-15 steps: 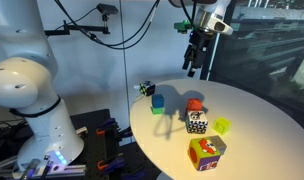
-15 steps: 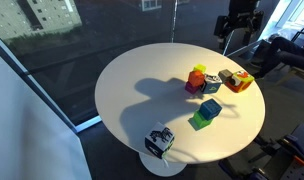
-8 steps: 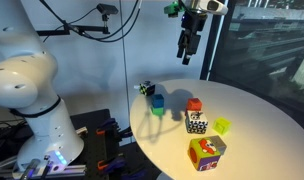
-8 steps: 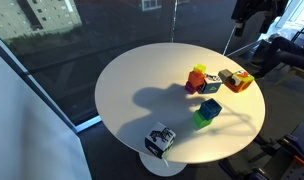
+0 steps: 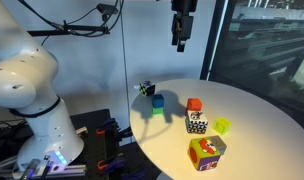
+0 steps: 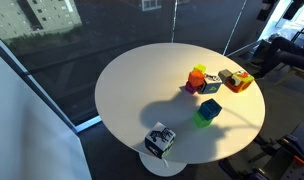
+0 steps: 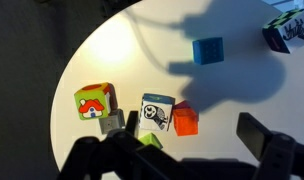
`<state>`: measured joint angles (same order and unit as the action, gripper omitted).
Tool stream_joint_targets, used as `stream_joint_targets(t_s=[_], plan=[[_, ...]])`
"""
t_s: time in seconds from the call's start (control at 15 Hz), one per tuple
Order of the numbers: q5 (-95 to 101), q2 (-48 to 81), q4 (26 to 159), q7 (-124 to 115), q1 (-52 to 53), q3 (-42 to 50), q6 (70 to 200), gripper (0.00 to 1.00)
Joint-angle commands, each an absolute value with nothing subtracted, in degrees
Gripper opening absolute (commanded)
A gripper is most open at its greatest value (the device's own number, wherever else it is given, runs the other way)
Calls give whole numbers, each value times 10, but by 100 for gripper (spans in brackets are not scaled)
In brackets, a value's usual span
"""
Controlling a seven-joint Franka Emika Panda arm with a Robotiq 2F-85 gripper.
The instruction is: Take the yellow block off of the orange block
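Observation:
The yellow block point(image 5: 222, 126) lies on the round white table point(image 5: 252, 110), beside a black-and-white patterned cube point(image 5: 196, 123). The orange block point(image 5: 194, 105) stands on a magenta block on another side of that cube, with nothing on top of it. Both also show in an exterior view, yellow point(image 6: 198, 69) and orange point(image 6: 195, 80). In the wrist view the orange block point(image 7: 184, 121) is in plain sight and the yellow block point(image 7: 150, 141) is partly hidden by the gripper. My gripper point(image 5: 179, 32) hangs high above the table, open and empty point(image 7: 187, 148).
A larger multicoloured cube point(image 5: 206, 152) sits near the table's edge. A blue block point(image 5: 158, 100) rests on a green block point(image 6: 202, 118). A small black-and-white cube point(image 5: 145, 88) sits at the table's rim. The robot base point(image 5: 27, 90) stands beside the table.
My gripper has risen well above the table and drifted away from the blocks; it has neared the edge of one exterior view. The blocks have not moved.

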<state>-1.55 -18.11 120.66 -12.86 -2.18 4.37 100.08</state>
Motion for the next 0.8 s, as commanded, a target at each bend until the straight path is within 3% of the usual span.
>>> stream_joint_targets(t_s=[0.0, 0.73], plan=[[-20, -230, 1245, -114, -35, 40, 1034, 100], [-19, -236, 1261, -124, -42, 36, 1055, 100]])
